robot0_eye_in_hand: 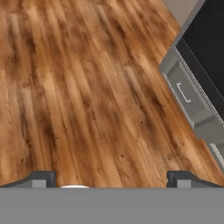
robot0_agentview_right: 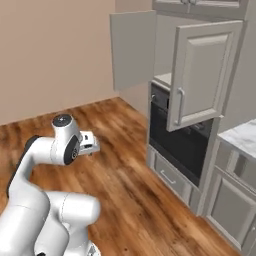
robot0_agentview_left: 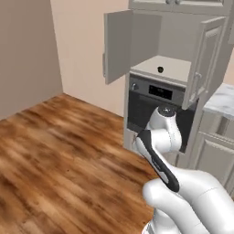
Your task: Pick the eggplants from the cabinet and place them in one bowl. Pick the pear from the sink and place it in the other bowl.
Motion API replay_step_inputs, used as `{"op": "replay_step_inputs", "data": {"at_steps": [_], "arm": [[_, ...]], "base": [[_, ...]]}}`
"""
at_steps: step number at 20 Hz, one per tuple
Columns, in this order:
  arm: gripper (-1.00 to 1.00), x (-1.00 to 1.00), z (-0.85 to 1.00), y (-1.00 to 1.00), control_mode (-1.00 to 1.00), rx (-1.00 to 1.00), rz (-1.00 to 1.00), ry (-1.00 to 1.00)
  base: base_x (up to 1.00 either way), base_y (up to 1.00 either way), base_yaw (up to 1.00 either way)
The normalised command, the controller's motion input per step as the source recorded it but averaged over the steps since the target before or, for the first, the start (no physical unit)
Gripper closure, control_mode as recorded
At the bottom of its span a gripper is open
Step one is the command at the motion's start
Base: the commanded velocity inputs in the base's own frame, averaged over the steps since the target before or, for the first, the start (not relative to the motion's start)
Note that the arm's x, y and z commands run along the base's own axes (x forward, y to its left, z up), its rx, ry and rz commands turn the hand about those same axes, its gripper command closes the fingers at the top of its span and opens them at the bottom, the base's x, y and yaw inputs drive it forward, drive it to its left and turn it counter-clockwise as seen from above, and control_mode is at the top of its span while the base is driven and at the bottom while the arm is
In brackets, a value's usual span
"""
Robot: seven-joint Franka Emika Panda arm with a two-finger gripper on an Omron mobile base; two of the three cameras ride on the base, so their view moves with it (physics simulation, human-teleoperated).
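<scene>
Wood floor point(robot0_eye_in_hand: 87, 87) across most of hand view | cabinet point(robot0_agentview_left: 164, 41) at 1 o'clock, both doors open | oven point(robot0_agentview_right: 182, 140) below, display unreadable | small dark eggplant point(robot0_agentview_left: 160, 69) on cabinet shelf, blurry | gripper point(robot0_eye_in_hand: 112, 177) jaws spread wide, empty, over floor

White arm folded low, claw point(robot0_eye_in_hand: 112, 177) wide open, facing down.

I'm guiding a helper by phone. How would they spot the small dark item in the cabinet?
Find the built-in oven. Directly above it the cabinet stands with both doors open. On its pale shelf sits a small dark thing, alone there.
</scene>
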Motion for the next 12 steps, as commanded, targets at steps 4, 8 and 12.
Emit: {"op": "replay_step_inputs", "data": {"at_steps": [4,8,12], "arm": [[-1.0,0.0,0.0,0.0,1.0,0.0,0.0,0.0],[-1.0,0.0,0.0,0.0,1.0,0.0,0.0,0.0],[-1.0,0.0,0.0,0.0,1.0,0.0,0.0,0.0]], "base": [[0.21,0.61,-0.44],[0.32,0.57,-0.41],[0.35,0.57,-0.41]]}}
